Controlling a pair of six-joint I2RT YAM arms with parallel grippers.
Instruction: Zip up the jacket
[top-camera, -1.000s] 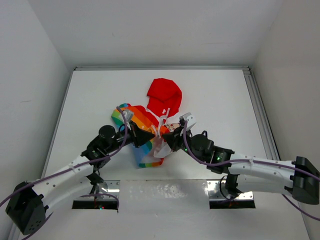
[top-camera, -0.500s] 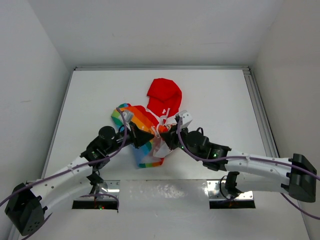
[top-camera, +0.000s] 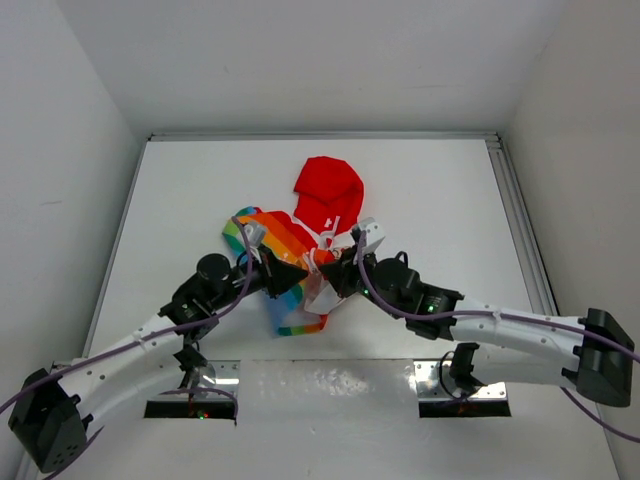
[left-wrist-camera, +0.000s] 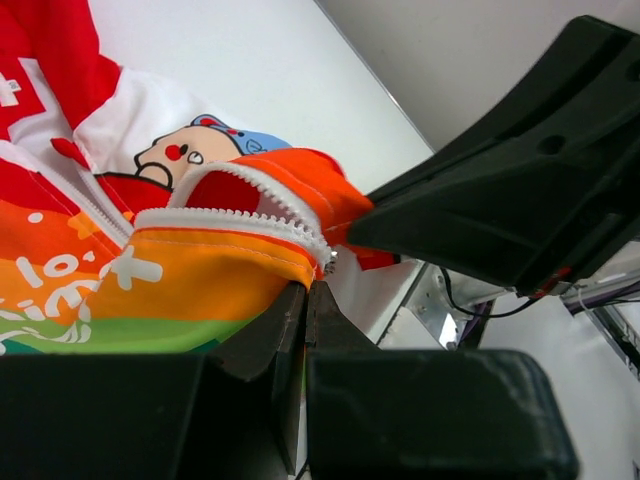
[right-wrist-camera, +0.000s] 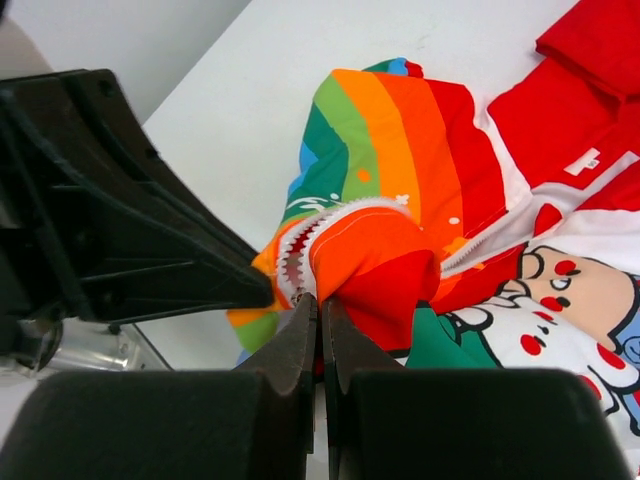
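Observation:
The jacket (top-camera: 325, 205) lies bunched at the table's middle, red hood toward the back, rainbow panel on the left. Both grippers meet at its front edge. My left gripper (top-camera: 296, 274) is shut on the jacket's orange hem by the white zipper teeth (left-wrist-camera: 240, 222); in the left wrist view the gripper (left-wrist-camera: 308, 292) pinches the hem just under them. My right gripper (top-camera: 332, 274) is shut on the jacket's red-orange fold; in the right wrist view the gripper (right-wrist-camera: 320, 303) grips below the zipper teeth (right-wrist-camera: 300, 245). The cartoon print (right-wrist-camera: 560, 290) shows at the right.
The white table (top-camera: 440, 190) is bordered by a metal rail (top-camera: 520, 230) on the right and walls at the back and left. Two metal base plates (top-camera: 190, 400) sit at the near edge. The two grippers nearly touch each other.
The right gripper has barely moved. The left arm has barely moved.

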